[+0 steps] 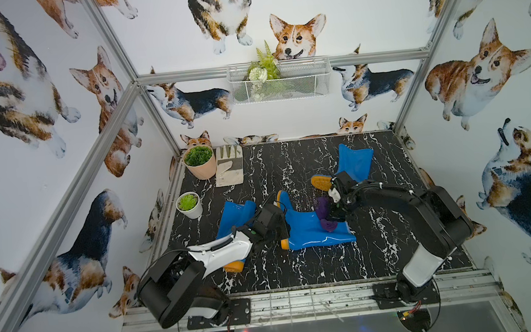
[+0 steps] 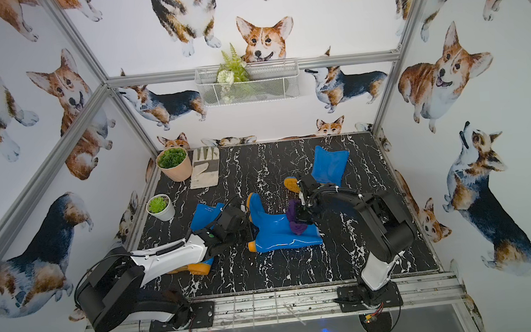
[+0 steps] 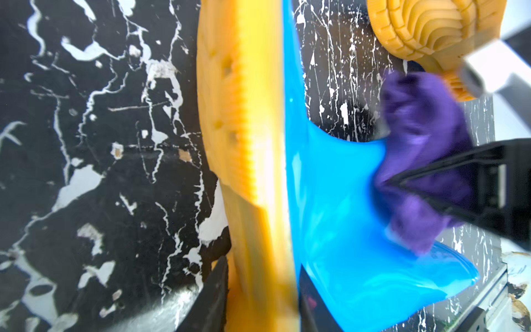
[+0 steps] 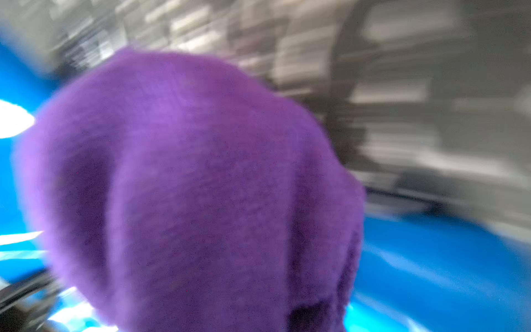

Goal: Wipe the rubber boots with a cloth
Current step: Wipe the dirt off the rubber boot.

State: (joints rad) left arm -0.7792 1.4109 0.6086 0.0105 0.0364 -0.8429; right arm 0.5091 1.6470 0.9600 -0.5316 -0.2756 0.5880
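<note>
Over at the left edge of the black marble table (image 1: 298, 268) stand a peach plant pot (image 1: 203, 172) and a small white pot (image 1: 192, 211), with a work glove (image 1: 229, 173) lying flat beside the peach one. Next in, the left boot (image 1: 234, 216) lies on its side, half hidden under the left arm, its orange sole poking out toward the front. The left gripper (image 1: 277, 235) sits at the heel of the middle boot (image 1: 308, 234), jaws either side of the orange sole in the left wrist view; clamped or just short of it, I cannot tell. That boot lies flat on its side, mid-table. On its shaft is the purple cloth (image 1: 321, 206), bunched up, pinched tight in the right gripper (image 1: 336, 214) and touching the glossy blue. Behind the right wrist, the right boot (image 1: 354, 163) lies toward the back corner, apart from the others.
</note>
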